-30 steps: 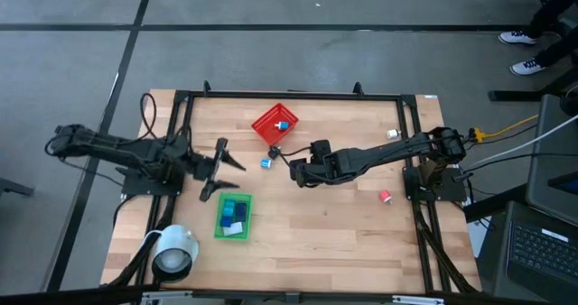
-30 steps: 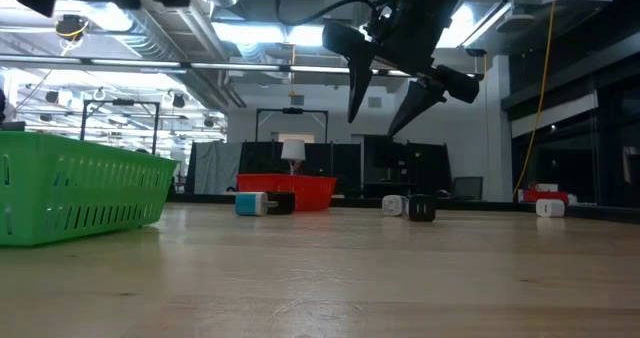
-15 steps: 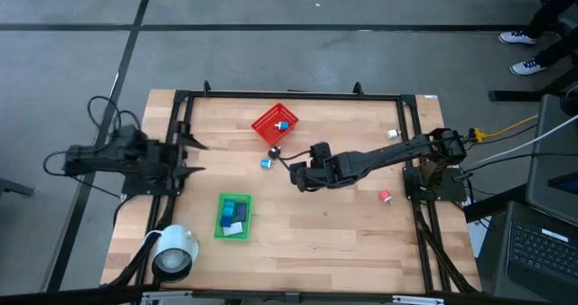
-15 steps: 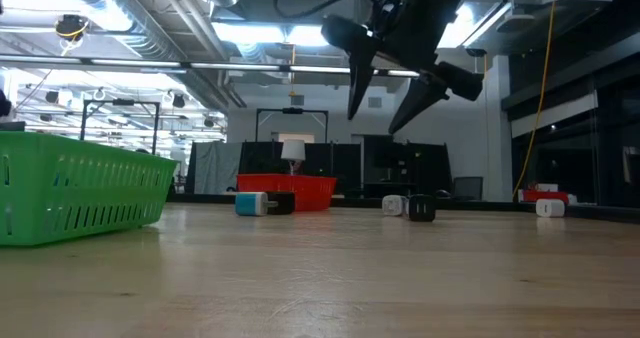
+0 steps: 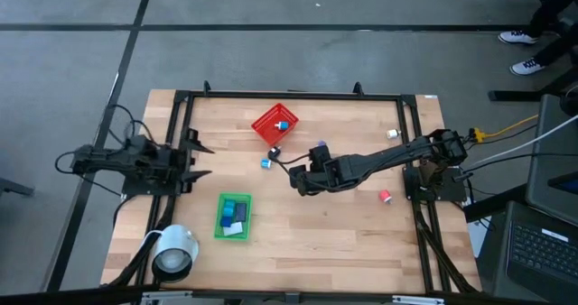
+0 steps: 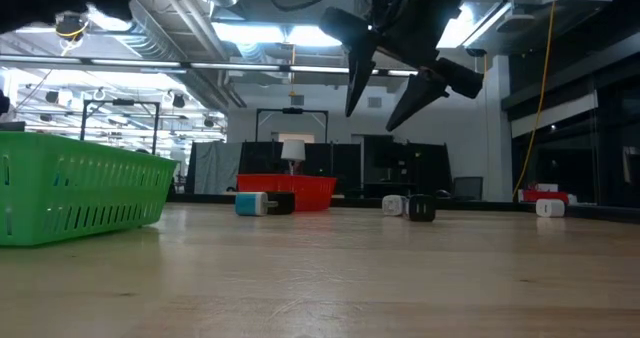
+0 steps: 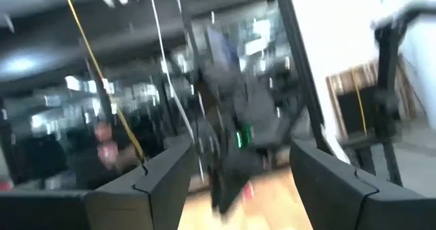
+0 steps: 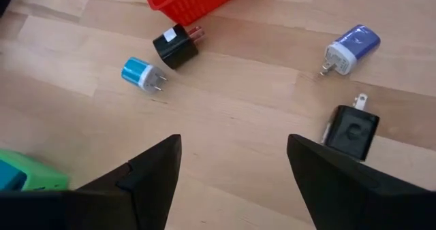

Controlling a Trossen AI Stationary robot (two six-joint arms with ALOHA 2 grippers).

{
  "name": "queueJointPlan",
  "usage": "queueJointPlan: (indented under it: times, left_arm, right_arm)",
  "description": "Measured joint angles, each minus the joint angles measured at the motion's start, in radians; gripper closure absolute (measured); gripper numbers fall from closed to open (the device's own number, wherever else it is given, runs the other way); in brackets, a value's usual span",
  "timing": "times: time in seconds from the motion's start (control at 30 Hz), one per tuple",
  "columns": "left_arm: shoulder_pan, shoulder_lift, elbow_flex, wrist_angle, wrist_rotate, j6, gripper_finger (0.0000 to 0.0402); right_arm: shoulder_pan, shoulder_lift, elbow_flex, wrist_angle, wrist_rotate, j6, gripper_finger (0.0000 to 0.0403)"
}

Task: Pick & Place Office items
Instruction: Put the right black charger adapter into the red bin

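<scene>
The right claw (image 5: 297, 180) hangs over the middle of the counter (image 5: 316, 224), fingers spread and empty, aimed down at the loose plugs: a black one (image 8: 175, 46) and a blue one (image 8: 139, 73) just beside the red basket (image 5: 274, 124), another black (image 8: 350, 131) and a purple one (image 8: 349, 48) nearby. It looks to be choosing one. The left claw (image 5: 197, 159), also spread and empty, is moving at the counter's left edge, clear of the green tray (image 5: 234, 217).

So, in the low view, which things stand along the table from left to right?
Green basket → blue-and-white plug → red basket → small white plug → black plug → white piece at far right.
</scene>
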Motion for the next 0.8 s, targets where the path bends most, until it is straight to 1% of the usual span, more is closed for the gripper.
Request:
queueJointPlan:
  times: [0.17,0.27,0.33,0.5,0.6,0.7,0.8]
  left_arm:
    - [-0.013,0.001,-0.067,0.019,-0.023,-0.01,0.0162]
    - [-0.023,0.0,-0.098,0.026,0.024,-0.05,0.0162]
    - [-0.031,0.0,-0.123,0.025,0.024,-0.071,0.0162]
    - [-0.049,0.0,-0.127,-0.057,0.021,-0.089,0.0162]
    - [-0.057,0.0,-0.127,-0.046,0.052,-0.093,0.0162]
    - [-0.057,0.0,-0.127,-0.061,0.056,-0.098,0.0162]
    - [-0.057,0.001,-0.127,-0.065,0.056,-0.134,0.0162]
  right_arm:
    - [0.002,0.0,0.0,0.005,0.0,-0.028,0.0131]
    - [0.014,0.0,0.0,0.018,0.031,-0.041,0.0131]
    - [0.023,0.0,0.0,0.024,0.048,-0.049,0.0131]
    - [0.032,0.0,0.0,0.034,0.047,-0.073,0.0131]
    - [0.036,0.0,0.0,0.035,0.048,-0.083,0.0131]
    - [0.037,0.0,0.0,0.038,0.048,-0.1,0.0131]
    - [0.024,0.0,0.0,0.036,0.013,-0.121,0.0131]
